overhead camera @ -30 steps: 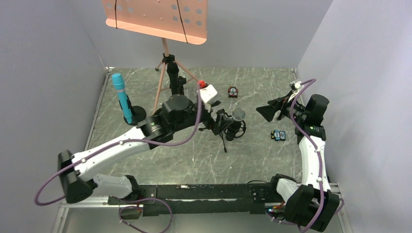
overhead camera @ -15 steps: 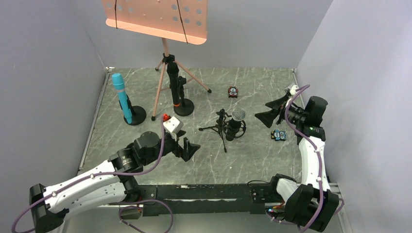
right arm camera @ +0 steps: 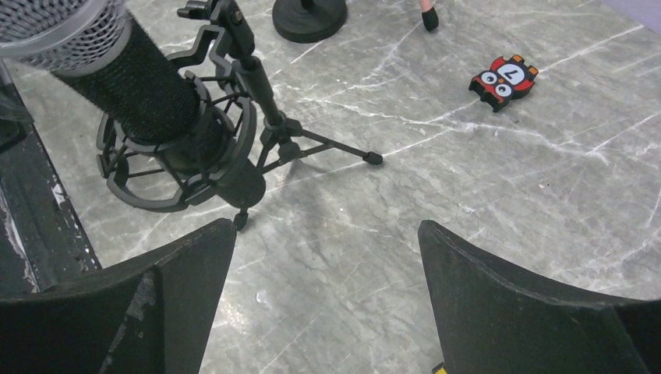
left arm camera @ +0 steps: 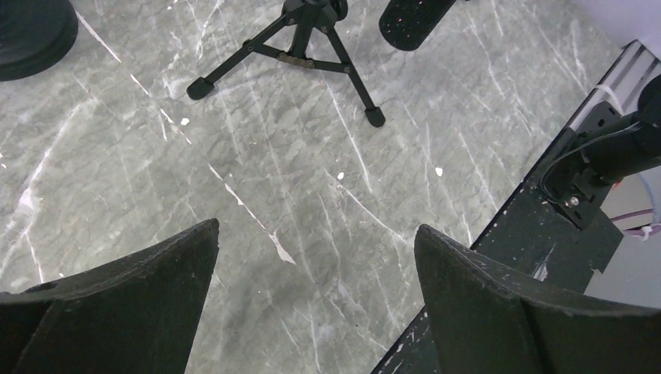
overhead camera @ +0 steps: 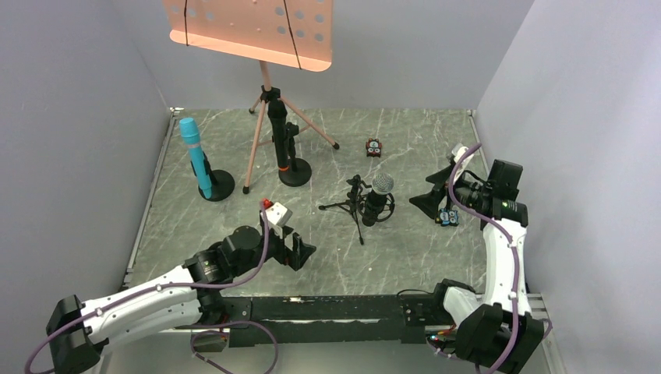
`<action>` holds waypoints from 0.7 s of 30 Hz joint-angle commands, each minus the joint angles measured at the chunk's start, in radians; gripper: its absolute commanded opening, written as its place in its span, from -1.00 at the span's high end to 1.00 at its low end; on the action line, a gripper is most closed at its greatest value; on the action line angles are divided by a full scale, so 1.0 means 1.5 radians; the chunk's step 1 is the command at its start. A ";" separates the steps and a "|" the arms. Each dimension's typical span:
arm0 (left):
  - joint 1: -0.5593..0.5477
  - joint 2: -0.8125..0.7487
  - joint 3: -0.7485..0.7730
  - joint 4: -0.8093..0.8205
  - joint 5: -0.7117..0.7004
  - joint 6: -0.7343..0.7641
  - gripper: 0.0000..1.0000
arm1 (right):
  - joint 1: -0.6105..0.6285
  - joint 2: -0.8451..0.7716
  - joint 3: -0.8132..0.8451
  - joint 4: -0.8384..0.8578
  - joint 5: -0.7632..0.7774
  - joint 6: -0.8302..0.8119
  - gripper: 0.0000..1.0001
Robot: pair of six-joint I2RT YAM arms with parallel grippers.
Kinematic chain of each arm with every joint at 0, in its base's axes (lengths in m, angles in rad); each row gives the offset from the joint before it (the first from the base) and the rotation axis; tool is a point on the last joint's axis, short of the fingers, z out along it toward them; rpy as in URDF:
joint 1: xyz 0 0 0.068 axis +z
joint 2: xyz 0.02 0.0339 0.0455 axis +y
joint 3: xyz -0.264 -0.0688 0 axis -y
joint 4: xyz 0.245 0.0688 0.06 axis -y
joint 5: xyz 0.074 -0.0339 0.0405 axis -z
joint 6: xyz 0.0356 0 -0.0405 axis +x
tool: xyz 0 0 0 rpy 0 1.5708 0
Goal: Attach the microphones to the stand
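Note:
Three microphones show. The cyan-blue microphone [overhead camera: 192, 152] stands upright in a round black base at back left. A black microphone with an orange ring [overhead camera: 278, 140] stands upright in another round base [overhead camera: 295, 173]. The silver-mesh-headed microphone [overhead camera: 379, 196] [right arm camera: 117, 66] sits tilted in the shock mount of a small tripod stand [overhead camera: 352, 206] [right arm camera: 274, 128]. My left gripper [overhead camera: 302, 251] [left arm camera: 316, 234] hangs open over bare table near the front edge, short of the tripod's legs [left arm camera: 300, 56]. To the right of that microphone my right gripper [overhead camera: 430, 196] [right arm camera: 327, 230] is open and holds nothing.
An orange music stand [overhead camera: 249, 31] on a pink tripod rises at the back. A red toy block [overhead camera: 374, 146] [right arm camera: 504, 82] lies behind the tripod and a blue one [overhead camera: 447, 216] under my right wrist. Walls close three sides; a black rail [overhead camera: 327, 308] runs along the near edge.
My left arm has drawn back from beside the silver-headed microphone to the near edge of the table. My right gripper has dipped slightly toward the blue block. The microphones have not moved.

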 commanded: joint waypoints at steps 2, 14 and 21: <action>0.001 0.033 -0.021 0.081 -0.012 0.013 -0.99 | -0.004 -0.037 -0.006 -0.033 -0.001 -0.017 -0.86; 0.011 0.155 -0.067 0.294 0.045 0.104 -0.99 | -0.009 -0.001 -0.006 0.016 -0.081 0.194 -0.84; 0.039 0.278 -0.024 0.377 0.099 0.153 -0.99 | -0.011 0.033 -0.079 0.169 -0.169 0.395 -0.78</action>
